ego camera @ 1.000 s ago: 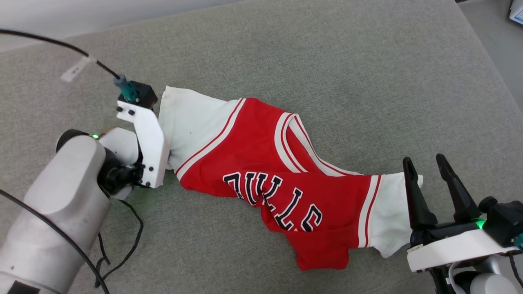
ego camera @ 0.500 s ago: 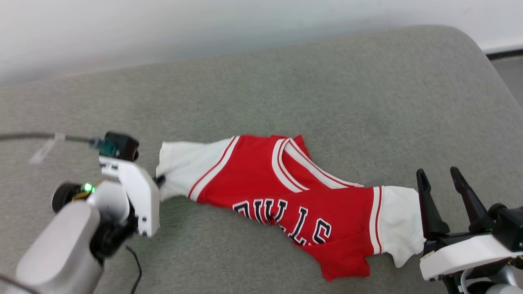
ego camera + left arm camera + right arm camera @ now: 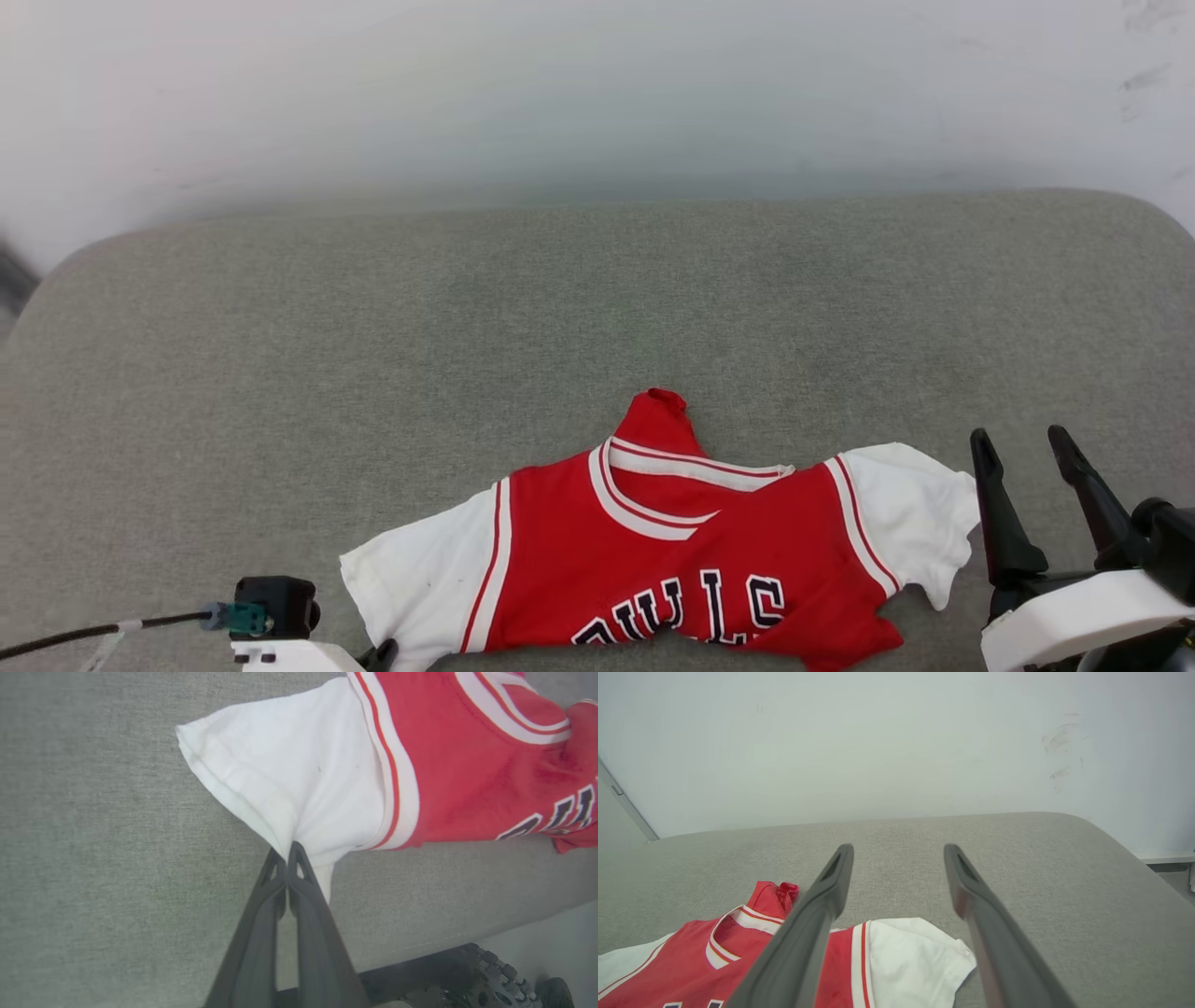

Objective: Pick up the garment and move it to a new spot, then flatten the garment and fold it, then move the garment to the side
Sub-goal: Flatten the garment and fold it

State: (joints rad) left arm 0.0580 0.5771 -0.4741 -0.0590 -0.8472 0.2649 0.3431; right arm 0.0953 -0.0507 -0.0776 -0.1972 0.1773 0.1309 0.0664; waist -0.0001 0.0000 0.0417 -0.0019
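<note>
The garment (image 3: 672,560), a red T-shirt with white sleeves and black letters, lies on the grey cushion (image 3: 597,327) near its front edge, collar toward the wall. My left gripper (image 3: 287,851) is shut on the edge of one white sleeve (image 3: 289,774), which bunches at the fingertips. The head view shows this gripper (image 3: 381,653) at the bottom left, mostly cut off. My right gripper (image 3: 1019,439) stands open just right of the other white sleeve (image 3: 920,504), with nothing between its fingers. Its wrist view has the gripper (image 3: 899,849) above that sleeve (image 3: 915,952) and the garment (image 3: 682,961).
A pale wall (image 3: 597,93) rises behind the cushion. The cushion's rounded front edge (image 3: 444,938) and part of my base (image 3: 490,975) show in the left wrist view. A black cable (image 3: 93,633) runs to the left wrist. Bare cushion stretches behind the shirt.
The head camera has tilted up, so the whole picture shifted. My left gripper has shut on the white sleeve, and the shirt now lies more level between the two grippers.
</note>
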